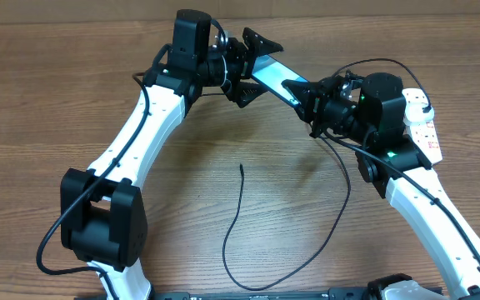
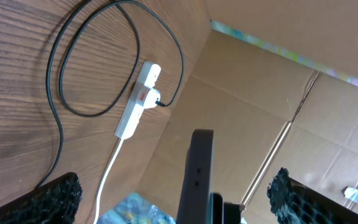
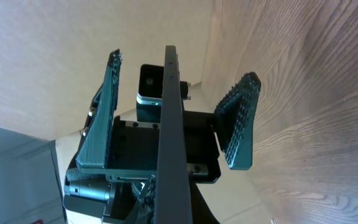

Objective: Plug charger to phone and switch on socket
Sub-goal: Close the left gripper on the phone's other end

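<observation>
1. R gripper (image 1: 297,88) is clamping shut on one end of the phone (image 1: 272,75).
2. L gripper (image 1: 254,68) is standing wide open, w/ phone's other end sitting btwn its fingers (image 2: 56,200), clear of both.
3. Charger (image 1: 238,225) is plugged into socket, its cable's free end lying loose on table (image 1: 57,83), well apart from phone; socket (image 1: 421,125) is lying at far R.
</observation>
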